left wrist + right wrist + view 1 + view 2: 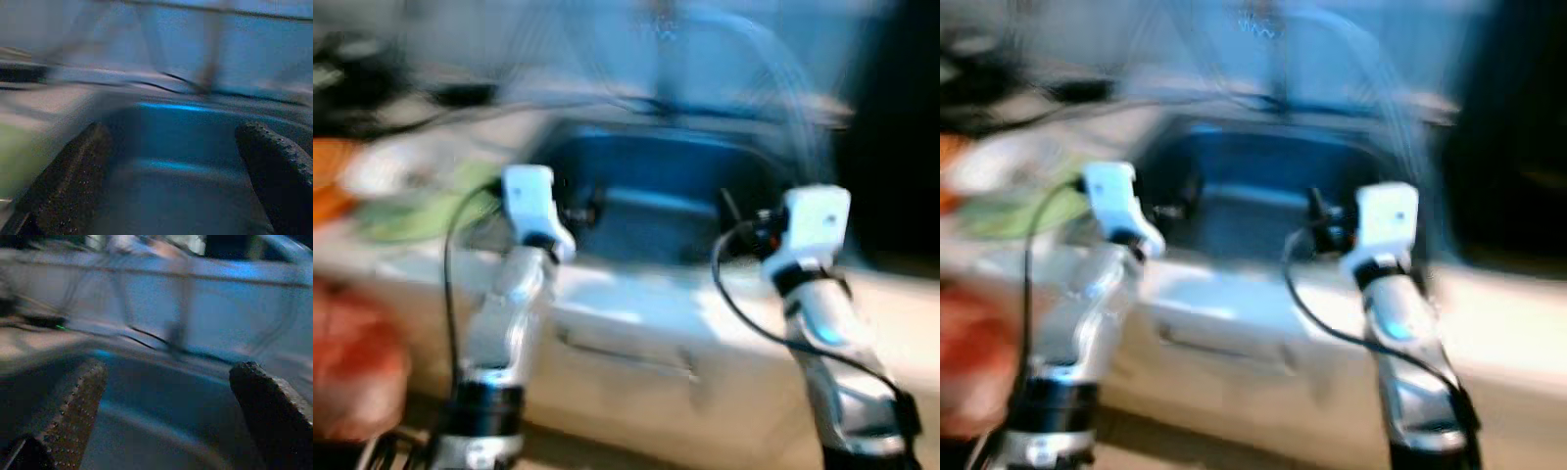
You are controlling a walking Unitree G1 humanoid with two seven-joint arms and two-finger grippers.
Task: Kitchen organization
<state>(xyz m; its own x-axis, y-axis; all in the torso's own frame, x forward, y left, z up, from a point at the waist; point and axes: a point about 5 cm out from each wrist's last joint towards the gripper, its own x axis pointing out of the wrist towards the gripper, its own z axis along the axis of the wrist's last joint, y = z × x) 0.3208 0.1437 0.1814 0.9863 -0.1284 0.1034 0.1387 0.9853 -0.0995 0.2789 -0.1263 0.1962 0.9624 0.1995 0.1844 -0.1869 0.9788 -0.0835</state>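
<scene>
Both my arms are raised with bent elbows toward the sink point(656, 196), the left gripper point(176, 171) at its near left rim and the right gripper point(171, 411) at its near right rim, each with its fingers spread wide apart on nothing. No writing is readable through the blur. The head views add a white cabinet front point(626, 343) below the sink and green point(421, 211) and orange point(328, 176) shapes left of it, too blurred to name; the wrist views look into the basin and at the faucet point(176, 340) behind it.
</scene>
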